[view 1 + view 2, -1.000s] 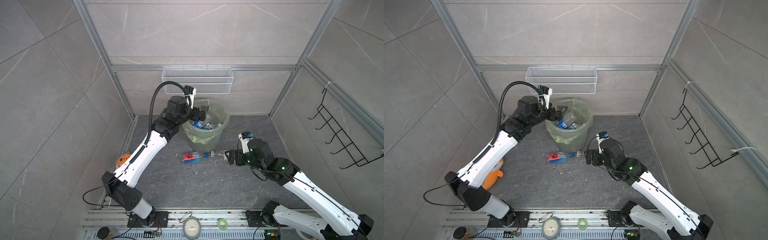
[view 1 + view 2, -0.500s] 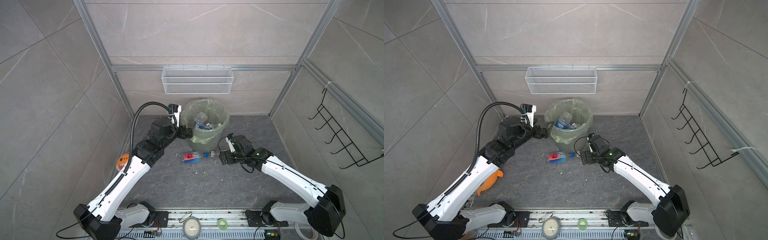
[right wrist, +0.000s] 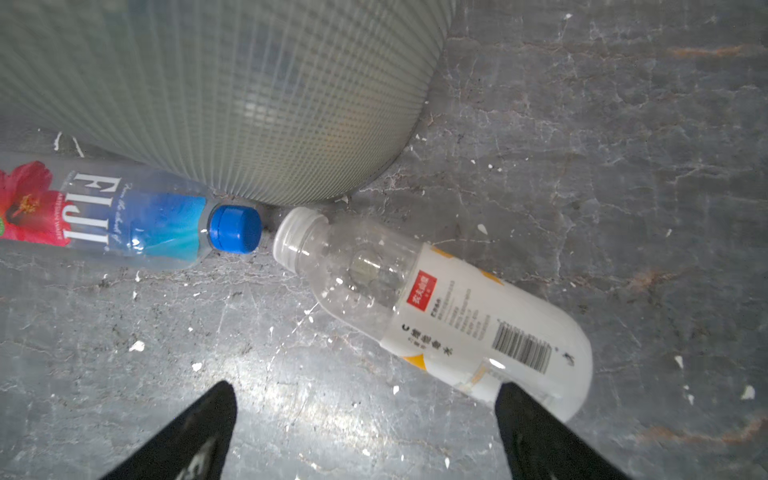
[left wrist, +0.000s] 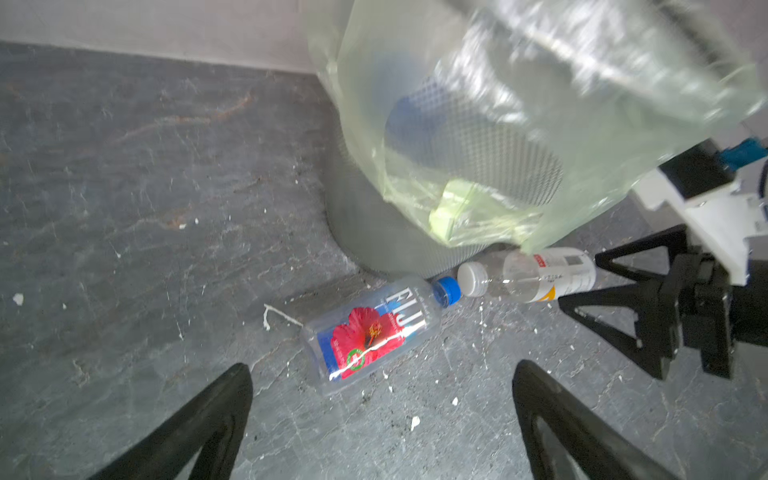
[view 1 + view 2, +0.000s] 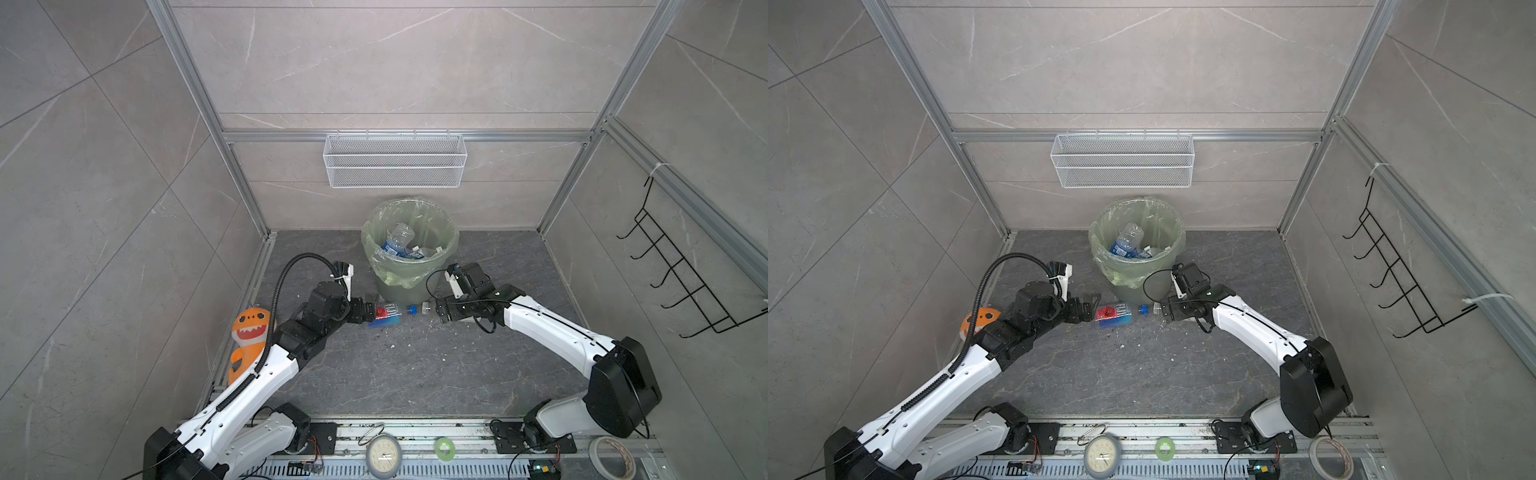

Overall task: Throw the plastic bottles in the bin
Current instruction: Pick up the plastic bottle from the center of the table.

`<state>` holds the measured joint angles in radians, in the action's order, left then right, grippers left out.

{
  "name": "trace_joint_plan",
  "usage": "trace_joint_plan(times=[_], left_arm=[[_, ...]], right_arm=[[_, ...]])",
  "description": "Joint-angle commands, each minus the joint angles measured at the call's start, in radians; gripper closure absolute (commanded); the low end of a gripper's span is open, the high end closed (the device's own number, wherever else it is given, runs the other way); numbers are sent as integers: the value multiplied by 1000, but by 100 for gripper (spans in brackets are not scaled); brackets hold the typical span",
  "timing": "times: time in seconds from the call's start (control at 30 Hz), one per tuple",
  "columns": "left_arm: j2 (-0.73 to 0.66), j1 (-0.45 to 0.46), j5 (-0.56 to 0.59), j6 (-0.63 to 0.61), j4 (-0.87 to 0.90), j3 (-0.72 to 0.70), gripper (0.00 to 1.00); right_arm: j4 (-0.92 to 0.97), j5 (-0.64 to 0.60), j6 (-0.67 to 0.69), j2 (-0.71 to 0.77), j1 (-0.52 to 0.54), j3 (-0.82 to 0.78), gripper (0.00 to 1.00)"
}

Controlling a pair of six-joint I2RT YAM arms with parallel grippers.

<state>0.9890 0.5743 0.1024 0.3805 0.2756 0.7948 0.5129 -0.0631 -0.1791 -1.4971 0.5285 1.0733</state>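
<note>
The bin (image 5: 401,293) (image 5: 1128,294) stands at the back of the floor with several plastic bottles (image 5: 398,241) inside its green bag. Two more bottles lie at its foot, cap to cap. One is a blue-capped bottle with a red flower label (image 5: 386,314) (image 5: 1115,315) (image 4: 372,332) (image 3: 104,212). The other has a white label (image 5: 426,308) (image 4: 540,276) (image 3: 453,320). My left gripper (image 5: 368,312) (image 4: 382,370) is open, well above the floor just short of the flower bottle's base. My right gripper (image 5: 437,311) (image 3: 365,390) is open at the white-label bottle's base, one finger beside it.
An orange plush shark (image 5: 249,332) lies by the left wall behind my left arm. A white wire basket (image 5: 395,160) hangs on the back wall above the bin. A black hook rack (image 5: 681,274) is on the right wall. A clock (image 5: 382,455) and tape rolls sit on the front rail.
My left arm has come down from the bin's rim but is still well above the floor, facing the flower-label bottle. My right gripper has edged in towards the white-label bottle. Both stayed open.
</note>
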Motion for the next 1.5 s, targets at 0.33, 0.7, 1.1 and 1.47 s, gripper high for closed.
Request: trace_joint_plan(times=[0.33, 0.7, 1.1, 1.47], left_arm=[[-25, -14, -39, 67, -104, -134, 0], [-9, -17, -63, 67, -128, -165, 0], [14, -21, -88, 76, -165, -185, 0], [26, -22, -98, 87, -184, -208, 0]], right_arm=[[-120, 78, 82, -109, -85, 30, 0], [-50, 203, 30, -158, -129, 53, 0], [29, 203, -15, -61, -68, -23, 0], [48, 59, -52, -75, 80, -84, 0]])
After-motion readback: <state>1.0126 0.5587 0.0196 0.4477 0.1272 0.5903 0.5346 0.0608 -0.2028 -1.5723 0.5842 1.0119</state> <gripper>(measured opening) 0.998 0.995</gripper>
